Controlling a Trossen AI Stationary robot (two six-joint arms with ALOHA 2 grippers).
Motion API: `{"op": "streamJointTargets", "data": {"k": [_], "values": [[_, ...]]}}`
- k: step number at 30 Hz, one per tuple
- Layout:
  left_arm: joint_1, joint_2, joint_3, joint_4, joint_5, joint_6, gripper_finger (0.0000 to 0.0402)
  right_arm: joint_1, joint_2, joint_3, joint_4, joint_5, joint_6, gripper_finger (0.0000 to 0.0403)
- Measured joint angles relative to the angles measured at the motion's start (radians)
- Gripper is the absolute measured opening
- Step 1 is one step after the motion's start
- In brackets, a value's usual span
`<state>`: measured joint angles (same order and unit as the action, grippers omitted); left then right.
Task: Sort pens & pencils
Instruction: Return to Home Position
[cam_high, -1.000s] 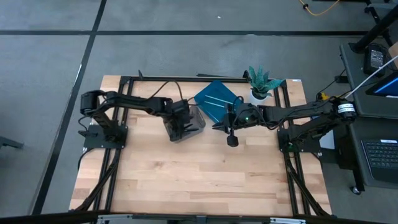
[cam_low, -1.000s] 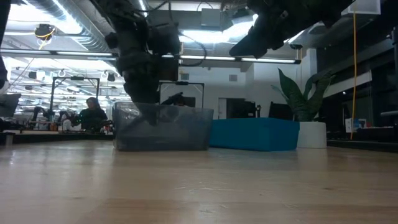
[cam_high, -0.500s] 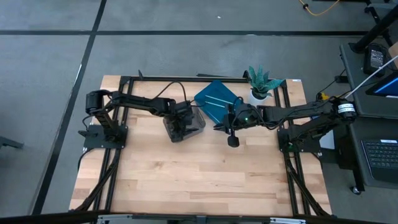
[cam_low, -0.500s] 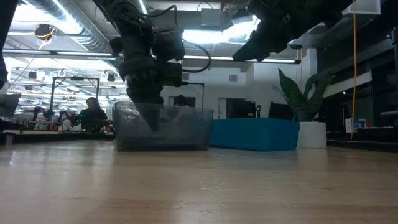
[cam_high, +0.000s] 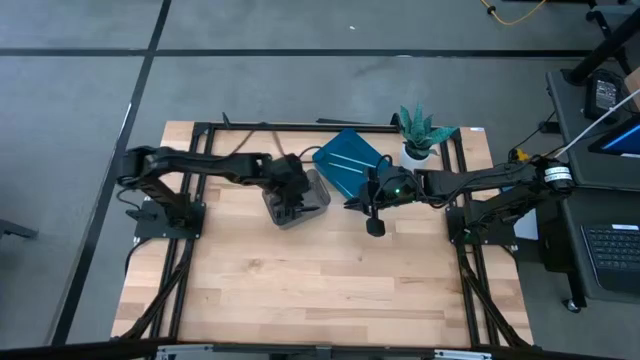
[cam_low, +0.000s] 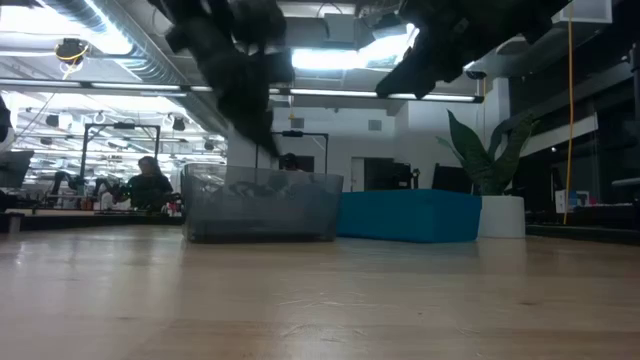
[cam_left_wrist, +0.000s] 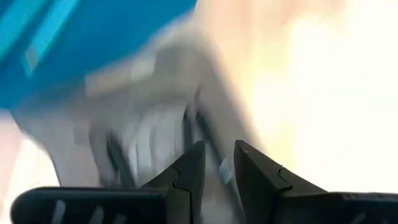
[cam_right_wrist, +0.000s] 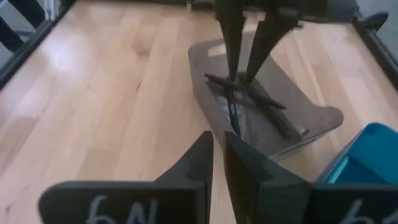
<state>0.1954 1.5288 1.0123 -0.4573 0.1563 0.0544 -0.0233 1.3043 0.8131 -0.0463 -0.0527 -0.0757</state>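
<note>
Left gripper: above clear grey bin, fingers apparently parted by narrow gap, nothing between them.
Black sticks: several, crossed, lying inside grey bin.
Right gripper: raised over table middle, just beside blue bin, fingers drawn nearly together, empty.
Light-blue sticks: in blue bin.
Potted plant: beside blue bin.

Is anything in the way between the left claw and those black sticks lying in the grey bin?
Nothing visible. The left gripper hangs above the black sticks, which lie in the open-topped grey bin; only air shows between them. The right gripper waits aside, near the blue bin.
</note>
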Motion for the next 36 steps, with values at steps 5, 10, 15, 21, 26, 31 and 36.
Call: {"op": "streamJointTargets", "data": {"k": [5,10,15,21,26,31,36], "values": [[-0.029,-0.196,-0.094,0.181,0.018,0.011,0.008,0.005,-0.078,0.0,-0.001,-0.001,0.02,0.0039],[-0.045,-0.474,-0.258,0.265,0.001,-0.023,0.008,0.039,-0.203,0.0,-0.056,-0.001,0.015,0.0039],[-0.084,-0.784,-0.429,0.33,-0.052,-0.053,0.008,0.107,-0.34,-0.071,-0.015,0.0,-0.029,0.0039],[-0.146,-1.124,-0.611,0.405,-0.097,-0.052,0.008,0.186,-0.53,-0.231,0.121,0.066,-0.027,0.0039],[-0.193,-1.307,-0.709,0.409,-0.146,-0.052,0.008,0.25,-0.658,-0.359,0.196,0.158,-0.011,0.0039],[-0.234,-1.38,-0.795,0.424,-0.259,-0.046,0.008,0.303,-0.717,-0.461,0.278,0.248,-0.01,0.0039],[-0.266,-1.416,-0.878,0.455,-0.331,-0.067,0.008,0.336,-0.755,-0.561,0.388,0.295,-0.006,0.0039]]}}
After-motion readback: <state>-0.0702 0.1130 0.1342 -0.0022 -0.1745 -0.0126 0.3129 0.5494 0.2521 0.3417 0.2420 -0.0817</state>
